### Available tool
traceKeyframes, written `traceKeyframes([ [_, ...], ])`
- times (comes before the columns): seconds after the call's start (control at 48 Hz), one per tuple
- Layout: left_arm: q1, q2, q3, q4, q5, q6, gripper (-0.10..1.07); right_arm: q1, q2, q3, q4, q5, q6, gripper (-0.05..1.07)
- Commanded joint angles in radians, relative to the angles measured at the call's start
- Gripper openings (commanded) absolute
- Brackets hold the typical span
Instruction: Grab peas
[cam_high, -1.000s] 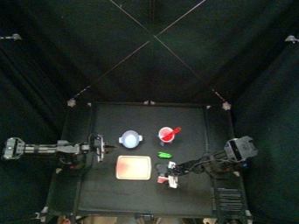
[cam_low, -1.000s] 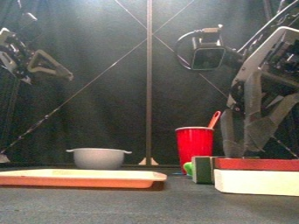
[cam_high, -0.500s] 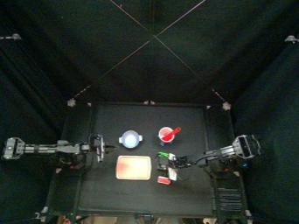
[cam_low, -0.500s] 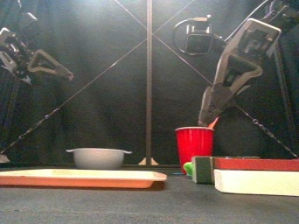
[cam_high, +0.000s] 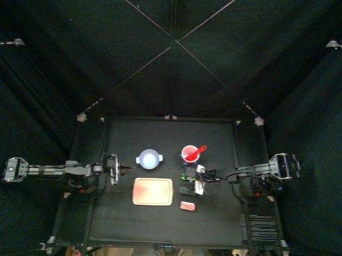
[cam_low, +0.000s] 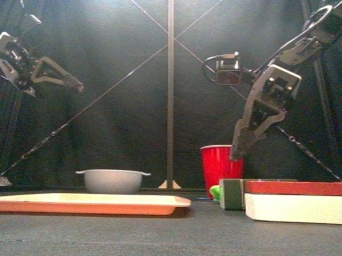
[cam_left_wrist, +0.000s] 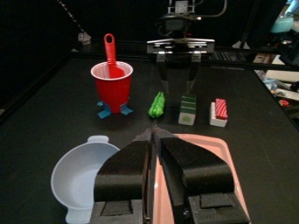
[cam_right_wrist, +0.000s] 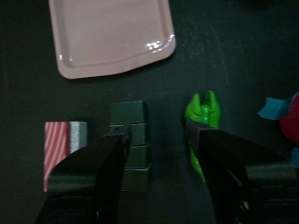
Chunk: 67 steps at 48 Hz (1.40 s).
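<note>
Black tabletop (cam_high: 120, 140) below, the wide-open right gripper (cam_right_wrist: 160, 149) straddles the gap beside a dark green block (cam_right_wrist: 128, 144), so it should shift sideways over the small bright-green peas (cam_right_wrist: 201, 112) before closing.

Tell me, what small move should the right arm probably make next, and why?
Probably shift sideways toward the peas, then lower. Its open right gripper hangs above the table, straddling the gap between the dark green block and the peas, so one of its fingers sits over them instead of beside them.
</note>
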Motion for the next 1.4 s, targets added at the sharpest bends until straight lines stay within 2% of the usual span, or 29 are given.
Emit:
traceKeyframes([
  [0.0, 0.003, 0.002, -0.011, 0.002, -0.009, 0.002, 0.55, -0.025, -0.006, -0.003, -0.025, -0.005, 0.002, 0.87],
  [0.188, 0.005, 0.003, -0.011, 0.002, -0.011, 0.002, 0.55, -0.075, 0.035, 0.005, -0.021, -0.003, 0.003, 0.88],
  [0.375, 0.008, 0.003, -0.011, 0.003, -0.009, 0.003, 0.55, -0.094, 0.069, 0.009, -0.037, 0.003, 0.002, 0.88],
  [0.896, 0.014, 0.003, -0.008, 0.002, -0.009, 0.002, 0.55, -0.092, 0.147, 0.009, -0.040, 0.025, 0.002, 0.87],
  [1.167, 0.018, 0.003, -0.006, 0.002, -0.009, 0.002, 0.55, -0.087, 0.149, 0.008, -0.040, 0.020, 0.002, 0.85],
  [1.375, 0.021, 0.003, -0.006, 0.002, -0.011, 0.002, 0.55, -0.087, 0.150, 0.006, -0.041, 0.020, 0.002, 0.75],
])
